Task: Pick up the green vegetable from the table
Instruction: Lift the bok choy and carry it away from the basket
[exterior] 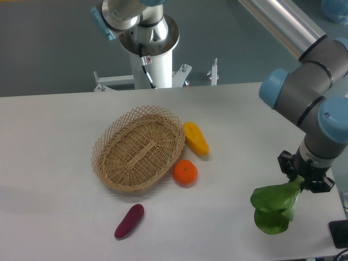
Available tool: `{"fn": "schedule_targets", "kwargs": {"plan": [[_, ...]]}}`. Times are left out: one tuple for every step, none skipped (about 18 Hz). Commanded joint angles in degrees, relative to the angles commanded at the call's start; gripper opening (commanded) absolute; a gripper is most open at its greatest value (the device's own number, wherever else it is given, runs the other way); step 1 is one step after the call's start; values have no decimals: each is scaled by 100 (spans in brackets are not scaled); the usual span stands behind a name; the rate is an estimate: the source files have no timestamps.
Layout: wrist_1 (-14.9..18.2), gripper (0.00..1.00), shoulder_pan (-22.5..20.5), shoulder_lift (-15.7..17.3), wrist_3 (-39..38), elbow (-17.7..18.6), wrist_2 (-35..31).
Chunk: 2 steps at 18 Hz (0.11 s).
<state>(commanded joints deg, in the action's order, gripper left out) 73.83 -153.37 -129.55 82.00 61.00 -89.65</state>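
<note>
Over at the right end of the large flat white table (49, 163), the black two-finger gripper (299, 178) on the grey and blue robot arm (321, 92) is pointing downward, and its fingers are clamped on the pale stalk of the leafy green bok-choy-like vegetable (273, 206). The vegetable is hanging from the fingers with its broad dark leaves drooping down and toward the left; the lower leaves are sitting very close to the tabletop near its front right edge, though I cannot tell whether they are touching it.

Well apart from all that, near the middle of the table, an oval woven wicker basket (139, 148) is lying at a slant. A yellow oblong vegetable (196, 138) is lying just beside the basket's right rim, and a round orange fruit (185, 172) is sitting just below it, close against the basket's lower right edge. A purple oblong vegetable (129, 221) is lying nearer the front, below the basket and apart from it. Behind the table, a white pedestal (153, 57) is standing upright.
</note>
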Motion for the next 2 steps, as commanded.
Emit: {"fn": "schedule_targets", "kwargs": {"plan": [[0, 29, 0, 0, -9, 0, 0], [0, 29, 0, 0, -26, 0, 0]]}}
